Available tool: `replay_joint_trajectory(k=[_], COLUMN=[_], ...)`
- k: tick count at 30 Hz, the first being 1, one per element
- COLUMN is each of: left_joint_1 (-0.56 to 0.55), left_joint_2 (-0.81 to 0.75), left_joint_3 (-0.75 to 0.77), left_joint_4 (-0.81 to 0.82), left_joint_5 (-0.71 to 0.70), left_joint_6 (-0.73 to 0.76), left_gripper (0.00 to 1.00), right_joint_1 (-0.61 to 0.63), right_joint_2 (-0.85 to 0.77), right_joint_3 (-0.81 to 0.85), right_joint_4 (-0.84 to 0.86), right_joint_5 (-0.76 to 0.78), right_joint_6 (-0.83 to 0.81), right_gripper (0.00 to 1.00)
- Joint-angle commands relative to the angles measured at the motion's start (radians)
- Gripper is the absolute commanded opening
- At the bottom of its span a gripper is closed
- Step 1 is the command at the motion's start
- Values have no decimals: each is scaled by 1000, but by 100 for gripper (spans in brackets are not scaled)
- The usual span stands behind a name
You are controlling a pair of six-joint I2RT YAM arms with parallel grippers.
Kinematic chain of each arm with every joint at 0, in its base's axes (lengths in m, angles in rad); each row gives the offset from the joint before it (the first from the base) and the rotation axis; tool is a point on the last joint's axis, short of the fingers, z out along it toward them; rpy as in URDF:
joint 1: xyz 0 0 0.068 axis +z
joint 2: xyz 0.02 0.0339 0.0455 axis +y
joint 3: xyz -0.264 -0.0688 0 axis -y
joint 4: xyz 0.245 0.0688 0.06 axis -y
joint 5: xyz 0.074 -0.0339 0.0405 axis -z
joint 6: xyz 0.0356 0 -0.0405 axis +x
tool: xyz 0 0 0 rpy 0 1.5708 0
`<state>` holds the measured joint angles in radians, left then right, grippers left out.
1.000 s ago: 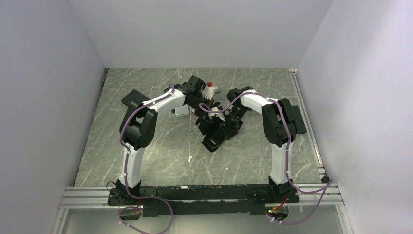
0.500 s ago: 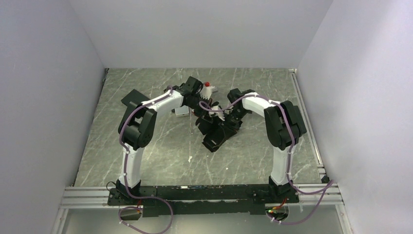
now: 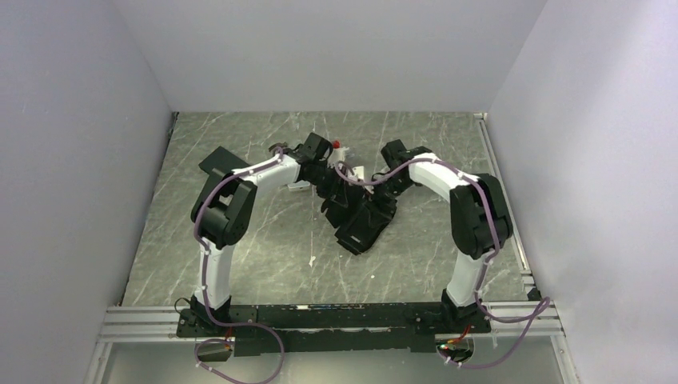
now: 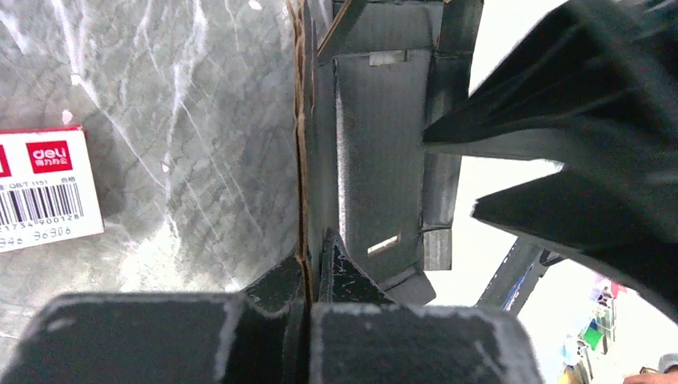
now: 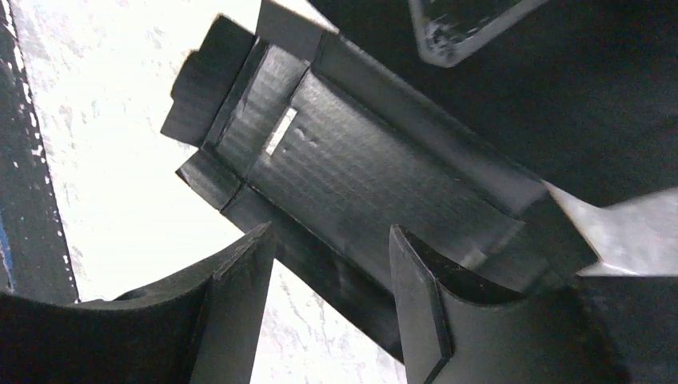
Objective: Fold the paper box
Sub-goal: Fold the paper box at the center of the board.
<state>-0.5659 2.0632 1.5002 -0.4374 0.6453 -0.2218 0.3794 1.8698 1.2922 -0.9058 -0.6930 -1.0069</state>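
The paper box [image 3: 364, 222] is matte black die-cut cardboard, partly folded, held up at the middle of the table between both arms. In the left wrist view a panel of the box [image 4: 380, 160] with a slot and side flaps shows its broad face, and my left gripper [image 4: 308, 258] is shut on the brown-cored edge of another panel beside it. In the top view the left gripper [image 3: 330, 181] sits at the box's upper left. My right gripper [image 5: 332, 236] is open, its fingers apart just short of a creased panel of the box [image 5: 360, 184], with nothing between them. From above, the right gripper [image 3: 377, 190] is at the box's upper right.
A small white carton with a red label and barcode [image 4: 44, 188] lies on the marble table left of the box, also seen from above [image 3: 297, 185]. A red-tipped white object [image 3: 341, 149] stands behind the grippers. A black slab [image 3: 216, 162] lies at the left. Walls enclose three sides.
My right gripper has opened and let go of the box, and its arm has swung outward to the right. The left gripper stays shut on the box and has shifted slightly.
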Motion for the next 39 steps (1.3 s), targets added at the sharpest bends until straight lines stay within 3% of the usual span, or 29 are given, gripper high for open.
replay_joint_trajectory(k=[1, 5, 9, 11, 15, 22, 33, 39], left_joint_1=[-9, -9, -10, -11, -10, -11, -11, -10], left_joint_2=[-56, -64, -77, -83, -85, -86, -85, -93], left_joint_3=[-25, -38, -43, -48, -63, -68, -60, -61], left_joint_4=[33, 41, 43, 46, 64, 74, 70, 58], left_joint_5=[-47, -55, -87, -96, -98, -86, -74, -84], left_joint_6=[-25, -28, -57, -66, -79, -79, -73, -65], left_gripper=[0, 0, 0, 0, 0, 0, 0, 0], right_joint_1=[-57, -132, -239, -271, -274, -283, -282, -294], right_joint_2=[-110, -166, -230, -253, -242, -115, -86, -144], right_joint_3=[-9, -38, -142, -211, -279, -229, -198, -224], right_joint_4=[16, 31, 275, 395, 504, 533, 501, 499], right_joint_5=[-98, -173, -206, -125, 23, 67, 89, 174], right_joint_6=[-38, 47, 444, 661, 855, 923, 920, 925], right_gripper=[59, 59, 53, 53, 58, 55, 45, 53])
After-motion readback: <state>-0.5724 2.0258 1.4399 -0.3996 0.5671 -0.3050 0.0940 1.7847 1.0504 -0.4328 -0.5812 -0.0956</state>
